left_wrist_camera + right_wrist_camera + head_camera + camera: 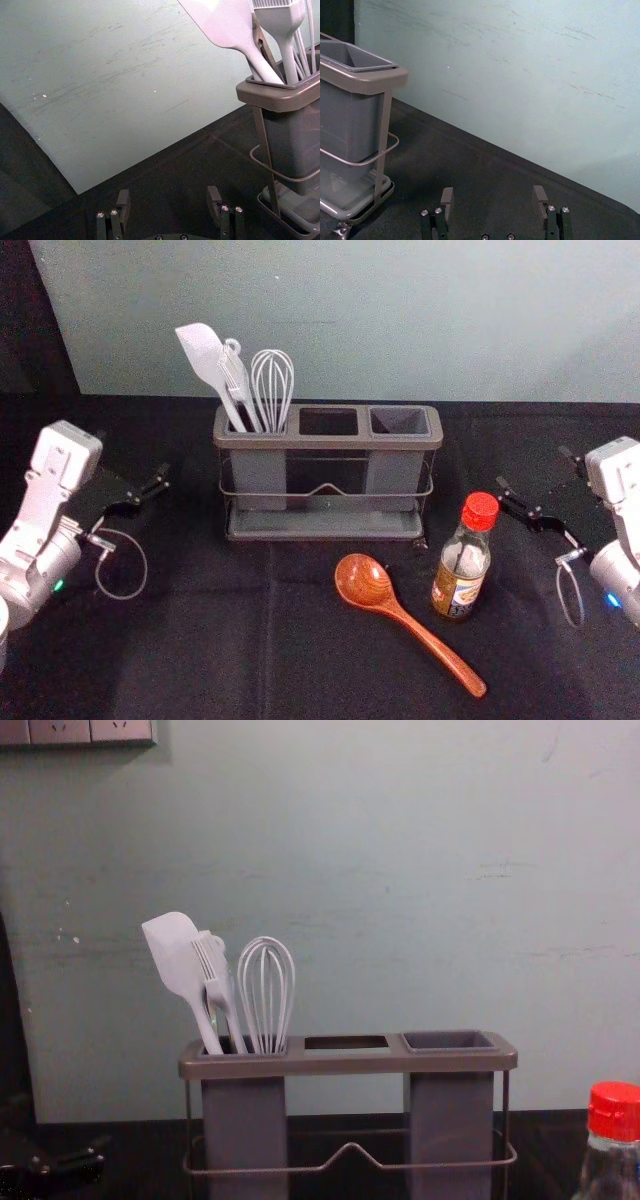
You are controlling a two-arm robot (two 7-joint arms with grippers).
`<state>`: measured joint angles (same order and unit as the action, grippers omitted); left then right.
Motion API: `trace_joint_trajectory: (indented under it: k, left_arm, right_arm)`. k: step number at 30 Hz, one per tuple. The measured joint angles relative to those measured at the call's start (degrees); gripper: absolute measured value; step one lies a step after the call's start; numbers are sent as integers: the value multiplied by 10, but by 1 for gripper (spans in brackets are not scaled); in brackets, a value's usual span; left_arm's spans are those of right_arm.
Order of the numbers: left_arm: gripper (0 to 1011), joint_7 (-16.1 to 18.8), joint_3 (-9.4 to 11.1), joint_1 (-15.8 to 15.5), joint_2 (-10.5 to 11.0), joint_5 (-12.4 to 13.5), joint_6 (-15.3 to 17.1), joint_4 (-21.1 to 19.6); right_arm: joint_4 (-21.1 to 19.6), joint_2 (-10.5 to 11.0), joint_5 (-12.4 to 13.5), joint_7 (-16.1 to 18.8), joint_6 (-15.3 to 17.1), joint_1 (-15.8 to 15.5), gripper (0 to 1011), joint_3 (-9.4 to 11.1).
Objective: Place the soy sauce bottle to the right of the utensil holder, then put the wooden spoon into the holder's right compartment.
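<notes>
1. Standing wide apart, the fingers of the left gripper have nothing between them; in the head view this gripper is left of centre, to the left of the utensil holder.
2. The right gripper has its fingers spread wide too, and nothing between them, right of centre in the head view, above and to the right of the bottle.
3. Nearest the right gripper, the soy sauce bottle stands upright on the worktop, in the lower right of the head view, just past the holder's right end and nearer the camera. Its red cap reaches into the lower right of the chest view.
4. The wooden spoon lies beside the bottle, bowl up toward the holder, handle slanting to the lower right of the head view.
5. The utensil holder stands in the upper middle of the head view. A spatula, a brush and a whisk stand in its left compartment; its right compartment is open at the top.
6. Behind everything rises a pale wall.
</notes>
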<state>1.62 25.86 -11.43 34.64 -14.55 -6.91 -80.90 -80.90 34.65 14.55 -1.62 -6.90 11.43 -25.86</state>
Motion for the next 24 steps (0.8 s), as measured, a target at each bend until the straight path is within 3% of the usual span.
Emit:
trace_joint_trajectory:
  k: [24]
  left_arm:
    - [1005,0,0,0,0,0,0,0]
  right_arm:
    - [0,0,0,0,0,0,1003,0]
